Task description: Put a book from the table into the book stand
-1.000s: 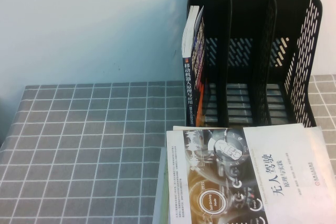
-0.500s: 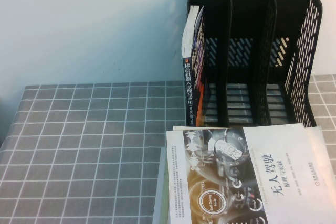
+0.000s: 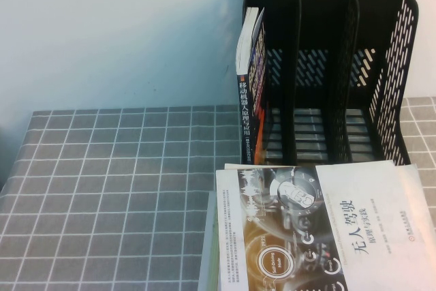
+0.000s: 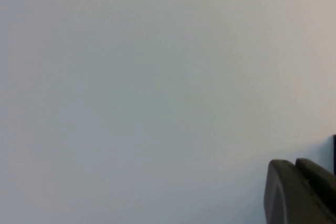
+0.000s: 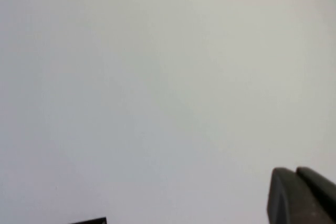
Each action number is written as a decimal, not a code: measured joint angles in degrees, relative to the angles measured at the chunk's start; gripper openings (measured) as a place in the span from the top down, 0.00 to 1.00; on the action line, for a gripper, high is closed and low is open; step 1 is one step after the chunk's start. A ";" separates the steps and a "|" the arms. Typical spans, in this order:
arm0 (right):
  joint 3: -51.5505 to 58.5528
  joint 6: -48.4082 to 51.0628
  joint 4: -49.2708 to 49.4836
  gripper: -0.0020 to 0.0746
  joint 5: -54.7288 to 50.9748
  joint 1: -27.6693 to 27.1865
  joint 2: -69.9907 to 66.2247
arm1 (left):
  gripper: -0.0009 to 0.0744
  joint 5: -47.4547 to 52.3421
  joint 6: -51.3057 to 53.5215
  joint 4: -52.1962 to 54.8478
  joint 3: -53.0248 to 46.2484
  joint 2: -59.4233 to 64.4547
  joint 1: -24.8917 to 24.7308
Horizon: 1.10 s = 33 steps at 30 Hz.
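Change: both grippers rose and turned across the last second; the high view matches the earlier ones, so no approach has begun.
Book: the top book [image 3: 320, 230] lies flat on a stack at the lower right of the high view, on the checked tablecloth [image 3: 109, 189], just in front of the stand.
Book stand: black book stand [image 3: 327, 73] at upper right; an upright book [image 3: 249, 86] fills its leftmost slot, the other two slots look free.
Left gripper: left gripper [image 4: 299, 190] faces a blank wall, absent from the high view; closed and empty.
Right gripper: right gripper [image 5: 300, 195] likewise faces the wall; closed and empty.
Meaning: the pick is not yet started.
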State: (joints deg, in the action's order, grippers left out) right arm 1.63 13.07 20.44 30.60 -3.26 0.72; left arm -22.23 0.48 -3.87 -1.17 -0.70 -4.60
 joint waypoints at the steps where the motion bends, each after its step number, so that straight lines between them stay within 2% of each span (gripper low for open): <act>1: 0.00 0.00 0.11 0.98 0.57 0.00 0.00 | 0.99 -0.43 -0.48 -1.37 0.00 0.00 0.00; 4: 0.00 0.00 0.20 0.98 1.17 0.00 0.00 | 0.99 0.33 -1.32 -7.18 0.00 0.00 0.00; 10: -0.52 0.00 -0.19 0.98 -0.80 0.00 0.10 | 0.99 17.45 -1.32 -10.49 9.28 -0.12 0.00; 15: -9.83 1.23 -5.66 0.98 -18.59 0.00 0.10 | 0.99 28.01 -1.32 -10.39 19.92 0.70 0.00; 20: -23.19 1.58 -9.66 0.98 -38.67 0.00 -0.07 | 0.99 50.72 -0.84 -12.89 31.22 10.74 0.00; 22: -28.69 1.71 -9.79 0.98 -48.04 0.00 -1.77 | 0.99 56.41 1.28 -15.81 34.63 15.94 0.00; 26: -36.66 2.26 -8.97 0.98 -62.52 0.00 -9.84 | 0.99 58.52 9.11 -25.14 36.86 26.98 0.00; 29: -39.57 3.39 -5.99 0.98 -68.55 0.00 -16.64 | 0.99 58.26 16.23 -35.06 36.97 34.15 0.00; 33: -40.49 8.65 0.22 0.98 -73.46 0.00 -28.14 | 0.99 58.25 23.40 -53.34 36.97 44.63 0.00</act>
State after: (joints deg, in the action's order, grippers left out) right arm -38.86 21.72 20.65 -42.86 -3.26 -27.42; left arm 36.02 23.88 -57.21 35.80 43.93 -4.60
